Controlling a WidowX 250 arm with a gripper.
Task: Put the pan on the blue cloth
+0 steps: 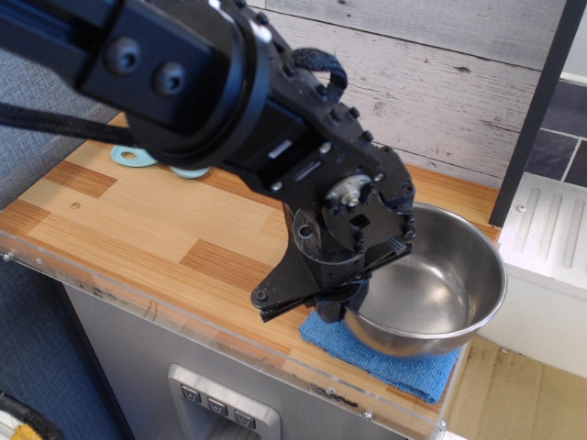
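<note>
Layout: pan [440, 289] sitting on cloth [404, 371], front right of table [119, 229].
Gripper [344, 293] hanging at the pan's left rim; brush [138, 156] lying far left rear, mostly hidden behind the arm [174, 73].

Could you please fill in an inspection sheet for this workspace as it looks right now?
Surface: wooden countertop, clear strip along its front edge.
Job's things: round shiny steel pan resting on the square blue terry cloth.
Clutter: teal brush, mostly hidden behind the arm.
Grippers: black gripper at the pan's near rim; grip cannot be told.
Cables: black cable loop on the arm.
Surroundings: whitewashed plank wall, grey cabinet below.
</note>
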